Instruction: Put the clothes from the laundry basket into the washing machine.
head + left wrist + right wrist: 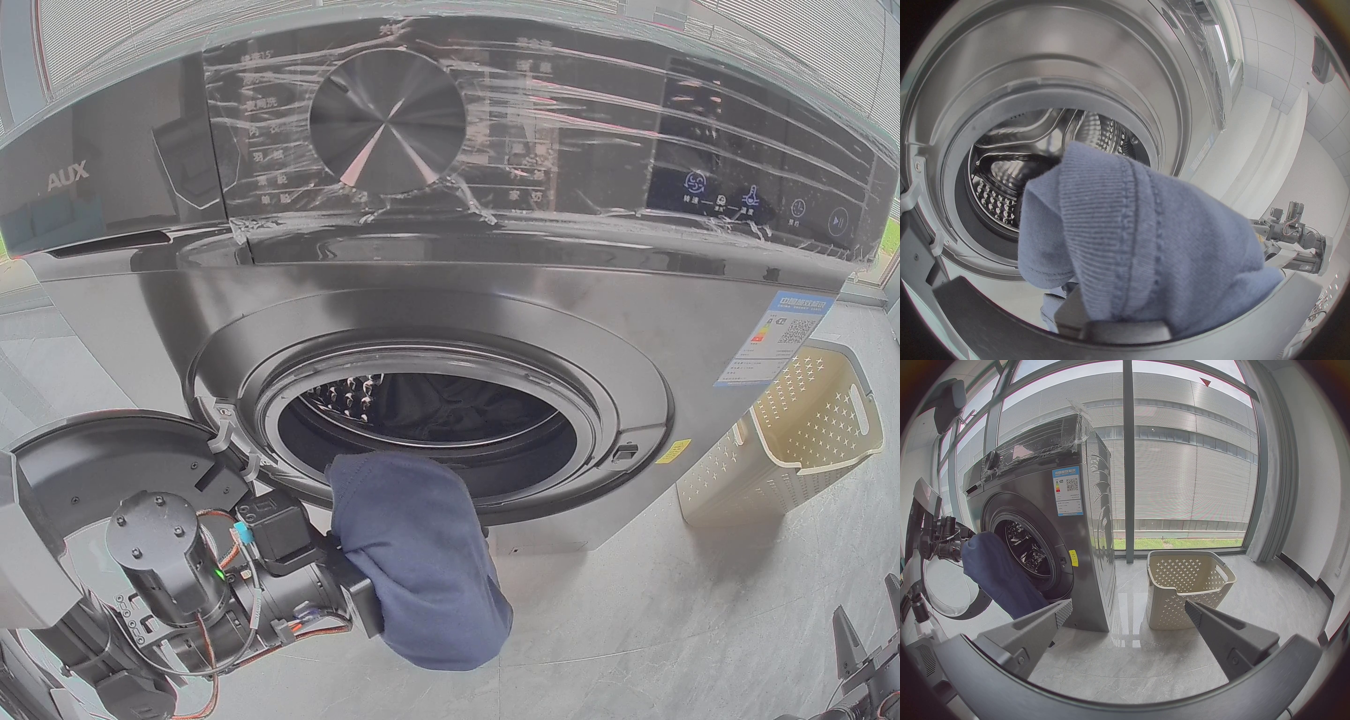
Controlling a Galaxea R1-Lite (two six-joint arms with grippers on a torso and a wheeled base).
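A dark blue knitted garment hangs from my left gripper, which is shut on it just below the washing machine's round opening. The cloth drapes over the fingers and hides them, and its top edge is in front of the opening. Up close, the garment covers the lower part of the steel drum. Something dark lies inside the drum. The cream laundry basket stands to the right of the machine. My right gripper is open and holds nothing, low at the right, facing the laundry basket and the machine's side.
The machine's round door is swung open to the left, behind my left arm. Pale tiled floor spreads between machine, basket and right gripper. A large window stands behind the basket.
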